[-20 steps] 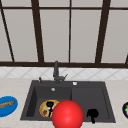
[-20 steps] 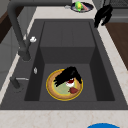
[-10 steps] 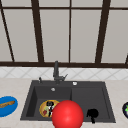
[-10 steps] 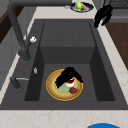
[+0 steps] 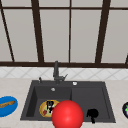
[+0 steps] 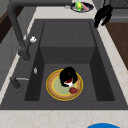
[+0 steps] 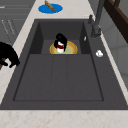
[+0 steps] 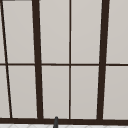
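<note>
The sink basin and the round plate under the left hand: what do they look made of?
Sink basin: dark grey, matte, no glints, so possibly composite or stone. Plate under the left hand: yellow rim, greenish centre, smooth and flat-coloured, perhaps glazed ceramic or plastic; the look leaves it open.

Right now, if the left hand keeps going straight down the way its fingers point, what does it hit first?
Probably the red item on the yellow-rimmed plate. The left hand hovers over it, fingers pointing down; contact unclear.

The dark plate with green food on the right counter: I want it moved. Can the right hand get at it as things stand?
Probably yes: the right hand hangs over the sink's right front edge, the plate lies on the counter just beyond, and nothing stands between them.
</note>
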### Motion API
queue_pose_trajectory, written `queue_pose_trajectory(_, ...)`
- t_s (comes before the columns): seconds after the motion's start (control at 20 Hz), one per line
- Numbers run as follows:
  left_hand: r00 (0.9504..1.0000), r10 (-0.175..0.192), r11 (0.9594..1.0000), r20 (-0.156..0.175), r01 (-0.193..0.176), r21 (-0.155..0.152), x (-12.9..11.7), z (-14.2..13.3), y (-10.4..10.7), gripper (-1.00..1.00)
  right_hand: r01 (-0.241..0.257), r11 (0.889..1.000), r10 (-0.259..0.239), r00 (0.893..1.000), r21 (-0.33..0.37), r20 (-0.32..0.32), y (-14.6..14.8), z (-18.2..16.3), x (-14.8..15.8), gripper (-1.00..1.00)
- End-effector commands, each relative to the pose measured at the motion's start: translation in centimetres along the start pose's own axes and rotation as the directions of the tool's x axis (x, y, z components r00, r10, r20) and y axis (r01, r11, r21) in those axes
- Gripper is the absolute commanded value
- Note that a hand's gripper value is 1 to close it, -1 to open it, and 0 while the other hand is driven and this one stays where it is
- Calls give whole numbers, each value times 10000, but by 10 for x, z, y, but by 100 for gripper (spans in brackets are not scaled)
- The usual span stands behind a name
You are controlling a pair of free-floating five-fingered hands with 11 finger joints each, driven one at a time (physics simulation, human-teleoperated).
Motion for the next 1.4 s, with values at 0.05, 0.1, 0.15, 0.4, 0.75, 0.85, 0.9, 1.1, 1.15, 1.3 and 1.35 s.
queue_pose_trajectory(0.05,10000,-72,9999,14,72,99,3,3,3,100,0,10000,0,10000,0,0,0,0,0,0)
queue_pose_trajectory(0.1,9999,-86,9999,-56,87,108,5,0,7,100,0,10000,0,10000,0,0,0,0,0,0)
queue_pose_trajectory(0.15,9999,-132,9998,-101,134,122,9,0,9,100,0,10000,0,10000,0,0,0,0,0,0)
queue_pose_trajectory(0.4,9995,99,9999,-306,-96,87,25,14,33,100,0,10000,0,10000,0,0,0,0,0,0)
queue_pose_trajectory(0.75,9986,286,9994,-451,-276,229,62,34,60,100,0,10000,0,10000,0,0,0,0,0,0)
queue_pose_trajectory(0.85,9992,170,9996,-373,-160,253,74,38,68,100,0,10000,0,10000,0,0,0,0,0,0)
queue_pose_trajectory(0.9,9994,25,9997,-346,-16,251,81,40,70,100,0,10000,0,10000,0,0,0,0,0,0)
queue_pose_trajectory(1.1,9995,-68,9998,-308,75,196,110,44,84,100,0,10000,0,10000,0,0,0,0,0,0)
queue_pose_trajectory(1.15,9995,-74,9998,-317,81,198,117,46,88,100,0,10000,0,10000,0,0,0,0,0,0)
queue_pose_trajectory(1.3,9994,17,9999,-346,-11,168,141,54,97,100,0,10000,0,10000,0,0,0,0,0,0)
queue_pose_trajectory(1.35,9991,27,9999,-417,-21,129,151,55,99,100,0,10000,0,10000,0,0,0,0,0,0)
